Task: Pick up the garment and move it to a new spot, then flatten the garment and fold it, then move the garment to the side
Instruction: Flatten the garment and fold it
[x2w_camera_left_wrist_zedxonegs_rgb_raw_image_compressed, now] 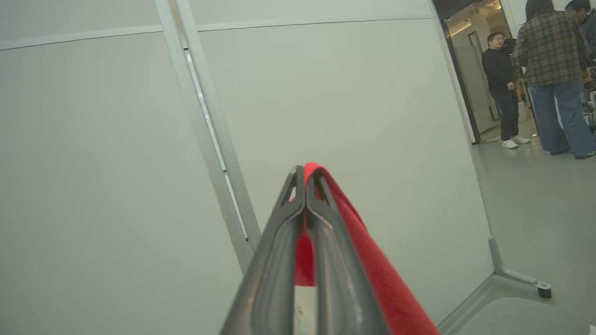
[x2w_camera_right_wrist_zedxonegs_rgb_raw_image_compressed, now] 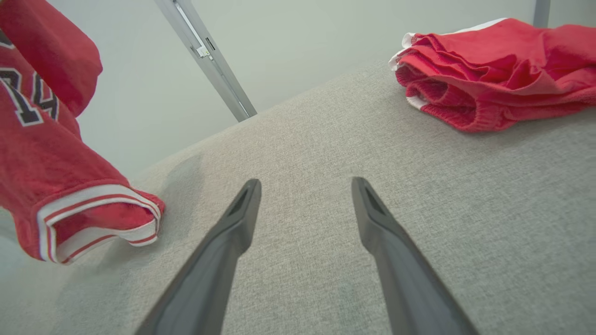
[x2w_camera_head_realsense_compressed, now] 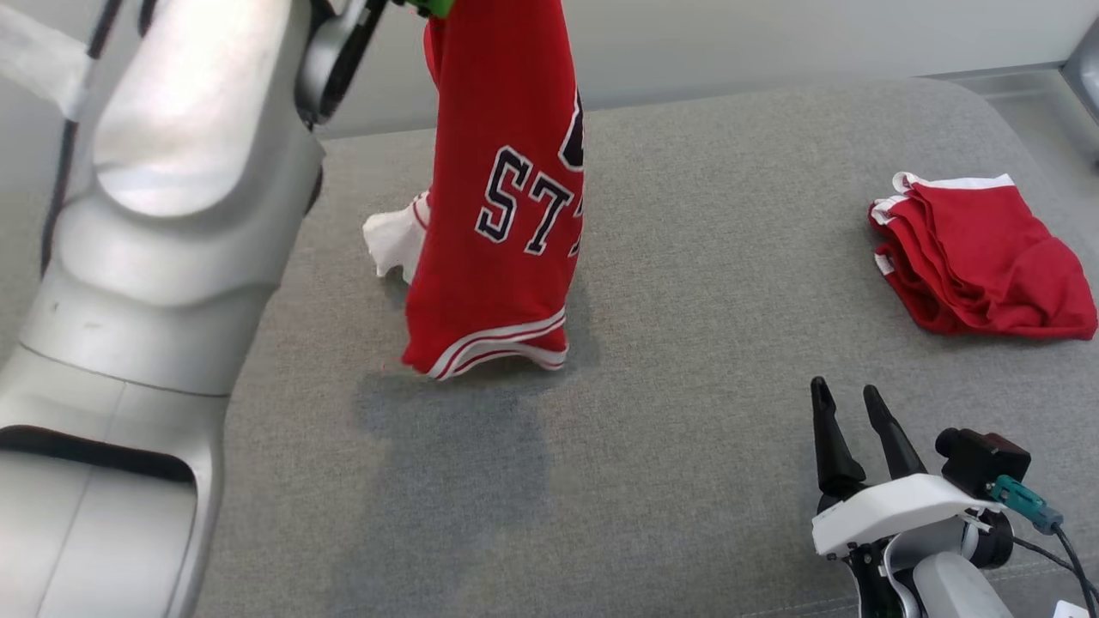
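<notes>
Our left gripper [x2w_camera_left_wrist_zedxonegs_rgb_raw_image_compressed: 305,170] is clamped on the red jersey [x2w_camera_head_realsense_compressed: 502,215], which hangs lengthwise over the grey cushion [x2w_camera_head_realsense_compressed: 687,429], left of centre. Our right gripper [x2w_camera_head_realsense_compressed: 850,403] sits lower right, fingers apart; a folded red garment [x2w_camera_head_realsense_compressed: 979,257] lies far right.

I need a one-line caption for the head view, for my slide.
Left arm holds a red jersey hanging over the grey cushion; right gripper open.

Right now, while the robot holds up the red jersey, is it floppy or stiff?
Probably floppy: the red jersey hangs straight down in soft folds, its striped hem curling by the grey cushion. Likely light too, since the left gripper holds it by one pinched edge. It might slip, with only a thin bit of cloth between the fingers.
</notes>
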### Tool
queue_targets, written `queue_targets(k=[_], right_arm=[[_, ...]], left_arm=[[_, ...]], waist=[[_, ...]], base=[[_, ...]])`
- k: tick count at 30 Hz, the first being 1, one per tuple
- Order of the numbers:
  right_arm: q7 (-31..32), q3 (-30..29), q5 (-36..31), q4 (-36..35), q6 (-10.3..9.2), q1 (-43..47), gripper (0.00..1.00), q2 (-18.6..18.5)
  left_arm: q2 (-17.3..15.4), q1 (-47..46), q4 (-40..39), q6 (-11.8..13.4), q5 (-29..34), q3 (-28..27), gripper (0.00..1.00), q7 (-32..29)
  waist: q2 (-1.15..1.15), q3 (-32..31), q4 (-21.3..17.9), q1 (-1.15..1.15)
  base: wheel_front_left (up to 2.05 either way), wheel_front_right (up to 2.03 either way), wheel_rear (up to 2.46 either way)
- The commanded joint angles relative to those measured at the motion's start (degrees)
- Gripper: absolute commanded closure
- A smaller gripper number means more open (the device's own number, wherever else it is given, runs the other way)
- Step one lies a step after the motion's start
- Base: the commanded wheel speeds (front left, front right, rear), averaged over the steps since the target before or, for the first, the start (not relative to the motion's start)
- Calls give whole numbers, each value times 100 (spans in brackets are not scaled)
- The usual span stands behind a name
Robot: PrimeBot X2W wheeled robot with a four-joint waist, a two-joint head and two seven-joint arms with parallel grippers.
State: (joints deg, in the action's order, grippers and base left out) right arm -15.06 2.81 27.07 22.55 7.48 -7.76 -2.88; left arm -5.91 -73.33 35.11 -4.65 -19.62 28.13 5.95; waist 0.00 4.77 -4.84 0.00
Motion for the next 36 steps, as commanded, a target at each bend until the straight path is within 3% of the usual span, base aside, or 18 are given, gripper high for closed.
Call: queue_targets(k=[1, 6, 11, 14, 18, 19, 20, 21, 29, 36], right_arm=[[-15, -13, 15, -9, 1, -55, 0, -13], [-15, -51, 45, -34, 0, -135, 0, -14], [-15, -4, 25, -13, 0, -193, 0, -15], [-15, 32, -31, 10, 0, -227, 0, -15], [-15, 69, -137, -4, 0, -282, 0, -17], [-15, 77, -171, -9, 0, -287, 0, -17], [-15, 87, -198, -15, 0, -291, 0, -16], [-15, 99, -224, -25, 0, -297, 0, -17], [-15, 462, -345, -133, 0, -389, 0, -16], [-15, 1241, -357, 11, 0, -886, 0, -134]], left_arm=[[-119, -89, 51, 82, -42, -80, 100, 44], [-799, 233, 842, 701, -123, -674, 100, 134], [-1242, 1376, 1745, 790, -417, -954, 100, 223], [-1202, 2312, 2250, 775, -752, -1192, 100, 478], [-876, 3378, 2666, 765, -1140, -1473, 100, 816], [-799, 3612, 2696, 787, -1135, -1495, 91, 862], [-728, 3822, 2703, 777, -1184, -1551, 25, 897], [-658, 4015, 2667, 787, -1227, -1624, 0, 917], [-264, 5080, 938, 1007, -541, -2131, 0, 925], [80, 5308, 79, 803, 47, -2331, 0, 925]], waist=[[0, 79, -9, 0], [0, 214, 141, 0], [0, 337, 292, 0], [0, 369, 334, 0], [0, 341, 335, 0], [0, 321, 336, 0], [0, 302, 340, 0], [0, 287, 346, 0], [0, 370, 600, 0], [0, 743, 1104, 0]], base=[[0, 0, 0], [0, 0, 0], [0, 0, 0], [0, 0, 0], [0, 0, 0], [0, 0, 0], [0, 0, 0], [0, 0, 0], [0, 0, 0], [0, 0, 0]])
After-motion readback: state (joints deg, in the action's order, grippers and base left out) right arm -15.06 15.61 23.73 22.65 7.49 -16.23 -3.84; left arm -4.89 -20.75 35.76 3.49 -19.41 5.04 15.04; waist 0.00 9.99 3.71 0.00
